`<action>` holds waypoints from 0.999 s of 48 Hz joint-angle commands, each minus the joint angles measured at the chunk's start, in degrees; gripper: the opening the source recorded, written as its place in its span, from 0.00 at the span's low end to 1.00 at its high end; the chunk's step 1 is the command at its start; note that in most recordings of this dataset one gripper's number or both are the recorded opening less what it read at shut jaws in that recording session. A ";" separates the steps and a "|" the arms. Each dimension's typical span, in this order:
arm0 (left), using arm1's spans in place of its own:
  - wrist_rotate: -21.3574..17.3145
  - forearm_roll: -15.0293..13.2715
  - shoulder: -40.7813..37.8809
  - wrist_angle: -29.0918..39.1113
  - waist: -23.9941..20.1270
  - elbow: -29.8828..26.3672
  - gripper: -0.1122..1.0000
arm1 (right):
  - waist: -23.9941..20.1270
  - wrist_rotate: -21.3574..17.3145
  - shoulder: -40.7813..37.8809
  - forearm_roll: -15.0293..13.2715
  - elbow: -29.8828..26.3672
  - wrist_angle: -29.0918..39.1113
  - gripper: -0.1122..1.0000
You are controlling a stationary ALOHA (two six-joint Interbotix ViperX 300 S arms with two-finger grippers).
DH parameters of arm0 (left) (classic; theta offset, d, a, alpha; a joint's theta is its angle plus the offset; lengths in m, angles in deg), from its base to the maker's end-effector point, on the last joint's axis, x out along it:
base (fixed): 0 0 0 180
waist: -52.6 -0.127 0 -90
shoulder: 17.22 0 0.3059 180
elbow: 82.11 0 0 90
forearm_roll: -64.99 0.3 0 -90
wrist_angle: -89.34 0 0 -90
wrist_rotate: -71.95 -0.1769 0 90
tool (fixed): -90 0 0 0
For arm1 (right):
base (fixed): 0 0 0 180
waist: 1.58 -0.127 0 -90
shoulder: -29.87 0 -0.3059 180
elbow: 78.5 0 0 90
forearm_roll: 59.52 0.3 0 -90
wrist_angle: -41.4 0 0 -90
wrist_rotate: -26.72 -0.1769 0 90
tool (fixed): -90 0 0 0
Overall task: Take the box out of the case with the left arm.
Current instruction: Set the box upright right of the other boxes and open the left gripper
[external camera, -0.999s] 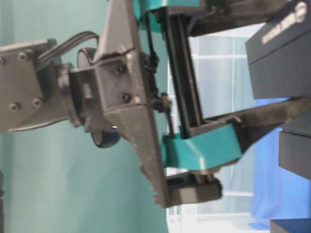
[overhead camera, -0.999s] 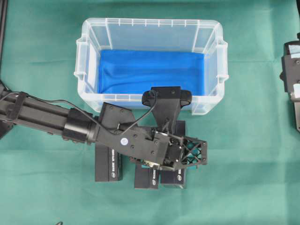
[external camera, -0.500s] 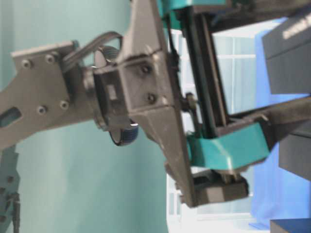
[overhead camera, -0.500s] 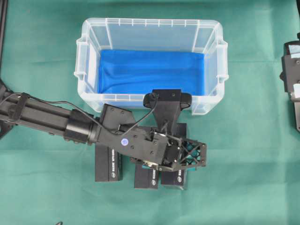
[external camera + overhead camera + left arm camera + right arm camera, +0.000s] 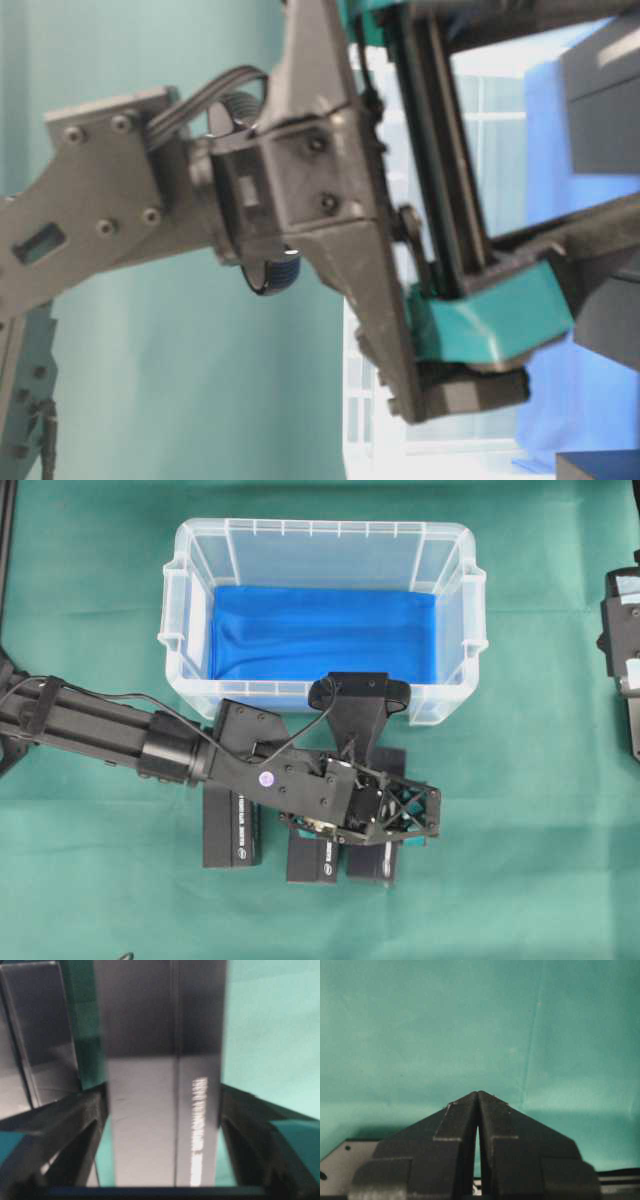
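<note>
Box (image 5: 383, 860): black, oblong, pale lettering along one long side. It lies flat on the green worktop (image 5: 530, 870), outside the case (image 5: 172, 600) and just off the middle of the case's front wall. It is the rightmost in a row of three similar black boxes. The middle box (image 5: 310, 860) is close beside it and the left-hand box (image 5: 232, 828) sits slightly apart. All three are partly covered by the arm from overhead.

Left gripper (image 5: 408, 813): directly above the box, pointing down at it. In the wrist view the box runs lengthwise between the two fingers (image 5: 60, 1125). Jaws are spread, one finger on each long side. A sliver of green shows between the box and the finger on that picture's left. On the other side I cannot tell whether there is contact or a gap. The table-level view shows a teal pad (image 5: 490, 320) low beside a dark box.

Left arm (image 5: 100, 730): reaches in from the worktop's left edge, with a cable looped over the wrist.

Case: clear tub, towards the worktop's far edge and about central. A blue cloth (image 5: 320, 630) covers its floor.

Right gripper (image 5: 478, 1094): over bare green cloth, fingers pressed together with only a hairline slit between them. Right arm (image 5: 622, 660): at the worktop's right edge, well apart from the case.
</note>
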 commanded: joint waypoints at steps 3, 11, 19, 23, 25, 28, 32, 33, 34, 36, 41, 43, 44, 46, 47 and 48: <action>0.00 0.18 2.37 -0.18 -0.09 -0.62 0.95 | 0.09 0.00 -0.18 -0.18 -0.44 -0.18 0.12; 0.09 0.09 2.37 -0.18 -0.35 -0.79 0.94 | 0.09 0.00 0.00 -0.18 -0.53 -0.18 0.12; 0.09 0.00 2.99 0.09 -0.97 -1.67 0.93 | 0.09 0.00 0.00 -0.18 -0.44 -0.18 0.12; 0.00 -0.09 3.96 0.35 -1.32 -2.29 0.93 | 0.09 0.00 0.00 -0.18 -0.44 -0.18 0.12; -0.09 -0.09 4.57 0.53 -1.41 -2.64 0.93 | 0.09 0.00 0.00 -0.18 -0.44 -0.18 0.12; -0.09 -0.09 5.54 0.97 -1.76 -3.52 0.92 | 0.09 0.00 0.00 -0.18 -0.53 -0.18 0.12; -0.09 -0.18 6.33 2.20 -2.11 -4.92 0.92 | 0.09 0.00 0.00 -0.18 -0.53 -0.18 0.12; -0.09 -0.18 6.42 2.55 -2.20 -5.27 0.92 | 0.09 0.00 0.00 -0.18 -0.53 -0.18 0.12; -0.18 -0.18 6.50 2.90 -2.20 -5.80 0.92 | 0.09 0.00 0.00 -0.18 -0.44 -0.18 0.12; -0.18 -0.26 6.50 3.78 -2.29 -6.77 0.92 | 0.09 0.00 0.00 -0.18 -0.53 -0.18 0.12; -0.97 -0.35 6.50 6.06 -2.72 -9.76 0.92 | 0.09 0.00 0.00 -0.18 -0.53 -0.18 0.12; -1.32 -0.35 6.42 6.86 -2.81 -10.99 0.92 | 0.09 0.00 0.00 -0.18 -0.53 -0.18 0.12; -1.49 -0.35 6.42 7.38 -2.90 -11.60 0.92 | 0.09 0.00 0.00 -0.18 -0.53 -0.18 0.12; -1.76 -0.35 6.50 8.53 -2.99 -12.83 0.92 | 0.09 0.00 0.00 -0.18 -0.44 -0.18 0.12; -1.93 -0.35 6.42 9.14 -3.08 -13.54 0.92 | 0.09 0.00 0.00 -0.18 -0.53 -0.18 0.12; -2.11 -0.35 6.50 9.76 -3.16 -14.15 0.92 | 0.09 0.00 0.00 -0.18 -0.53 -0.18 0.12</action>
